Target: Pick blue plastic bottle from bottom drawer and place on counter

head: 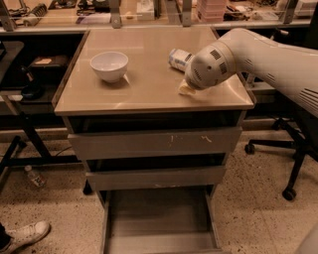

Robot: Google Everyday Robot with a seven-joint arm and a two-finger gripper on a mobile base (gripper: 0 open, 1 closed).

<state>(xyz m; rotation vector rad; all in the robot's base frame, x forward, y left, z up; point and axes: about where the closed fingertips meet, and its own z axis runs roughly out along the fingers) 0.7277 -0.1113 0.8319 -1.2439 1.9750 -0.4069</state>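
The blue plastic bottle (178,58) lies on its side on the beige counter (144,84), towards the back right. Its right end is hidden behind my arm's white wrist (211,69). My gripper (186,89) is low over the counter just in front of the bottle, and only a yellowish tip of it shows below the wrist. I cannot tell whether it touches the bottle. The bottom drawer (159,218) is pulled out at the foot of the cabinet, and its grey floor is bare.
A white bowl (109,65) stands on the counter's left half. The two upper drawers (154,143) stick out slightly. A tiny clear bottle (36,177) and a shoe (25,234) are on the floor at left. A chair base (290,149) is at right, a cluttered workbench (124,15) behind.
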